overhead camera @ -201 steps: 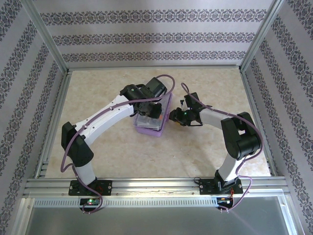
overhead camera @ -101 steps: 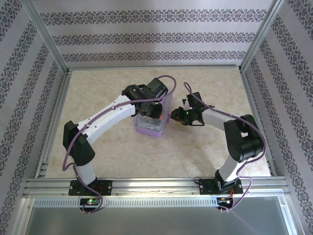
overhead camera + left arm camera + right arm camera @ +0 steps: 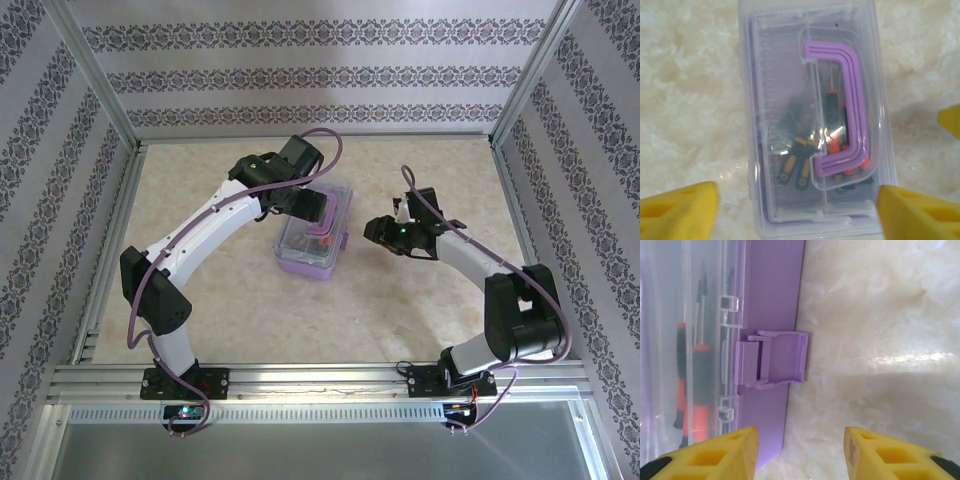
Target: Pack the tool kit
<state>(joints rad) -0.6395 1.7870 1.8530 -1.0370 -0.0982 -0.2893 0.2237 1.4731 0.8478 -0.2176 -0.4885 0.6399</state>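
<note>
The tool kit's purple box [image 3: 310,262] lies mid-table with its clear lid down. In the left wrist view the box [image 3: 765,100] shows its purple handle [image 3: 850,110] and several screwdrivers [image 3: 790,167] with black, yellow and orange handles inside. My left gripper [image 3: 797,215] hovers above the lid, open, its yellow fingertips [image 3: 682,210] spread wider than the box. In the top view that gripper [image 3: 308,206] is over the box's far end. My right gripper [image 3: 800,455] is open beside the box's right wall, near the purple latch [image 3: 772,360], holding nothing. From above it [image 3: 376,231] stands just right of the box.
Bare marbled tabletop [image 3: 420,310] lies all around the box. Patterned walls and an aluminium frame [image 3: 310,372] enclose the table. Inside the box, orange-handled screwdrivers [image 3: 697,390] lie against the wall by the latch.
My left gripper has opened wide and lifted back off the lid toward the far side. My right gripper has widened and drawn away to the right of the box.
</note>
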